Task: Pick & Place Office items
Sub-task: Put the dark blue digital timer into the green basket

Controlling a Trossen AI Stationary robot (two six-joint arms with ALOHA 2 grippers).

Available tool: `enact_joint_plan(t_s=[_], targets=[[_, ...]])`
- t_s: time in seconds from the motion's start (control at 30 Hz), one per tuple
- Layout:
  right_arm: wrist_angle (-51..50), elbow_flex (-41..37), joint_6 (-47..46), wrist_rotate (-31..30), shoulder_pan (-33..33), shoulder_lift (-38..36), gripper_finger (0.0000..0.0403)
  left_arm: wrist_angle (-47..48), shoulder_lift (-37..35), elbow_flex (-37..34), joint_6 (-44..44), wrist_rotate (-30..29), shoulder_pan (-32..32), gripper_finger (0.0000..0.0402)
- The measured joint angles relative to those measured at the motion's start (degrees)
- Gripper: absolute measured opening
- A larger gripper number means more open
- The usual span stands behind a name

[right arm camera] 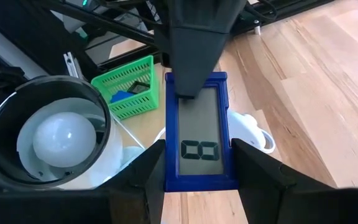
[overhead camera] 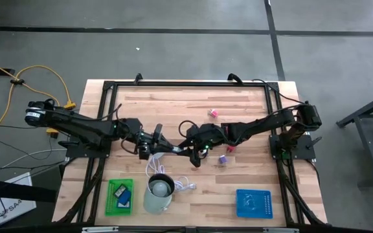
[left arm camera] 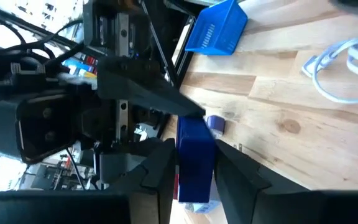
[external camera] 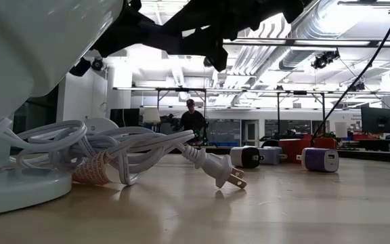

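A blue flat device with a grey display reading "00" [right arm camera: 197, 149] hangs above the middle of the table, between my two grippers. It shows edge-on in the left wrist view [left arm camera: 195, 163]. My left gripper [overhead camera: 159, 145] comes from the table's left and is shut on it. My right gripper [overhead camera: 195, 150] comes from the right and is shut on it too. A pink piece [overhead camera: 213, 113], a red piece [overhead camera: 229, 149] and a purple piece [overhead camera: 223, 159] lie on the table near the right arm. My left gripper pinches the device's end beyond the display between its two fingers. One finger [right arm camera: 194, 56] lies on the front face and the other is behind it. The fingers come about level from the table's left, along the device. The device is clear of the table. My right gripper pinches the device's two long side edges [right arm camera: 169, 155] between its two fingers [right arm camera: 149, 171], at the display end. The fingers come from the table's right. The display faces the wrist camera, and the device is clear of the table.
A pale lamp [overhead camera: 159, 192] stands at the near edge with a white coiled cable [overhead camera: 181, 184] and its plug [external camera: 221, 171] beside it. A green tray [overhead camera: 120, 197] holding blue pieces is at near left. A blue tray [overhead camera: 254, 202] is at near right. A person [external camera: 192, 118] is in the room behind.
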State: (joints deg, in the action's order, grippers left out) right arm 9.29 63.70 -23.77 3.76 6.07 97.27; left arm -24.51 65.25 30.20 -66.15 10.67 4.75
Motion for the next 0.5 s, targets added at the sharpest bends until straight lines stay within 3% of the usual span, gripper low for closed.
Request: enact_joint_plan(t_s=[0.5], targets=[[0.0,0.0,-0.1,-0.1,0.0,0.0,0.0148,0.0,0.0,0.0,0.2,-0.3,0.4,0.0096]])
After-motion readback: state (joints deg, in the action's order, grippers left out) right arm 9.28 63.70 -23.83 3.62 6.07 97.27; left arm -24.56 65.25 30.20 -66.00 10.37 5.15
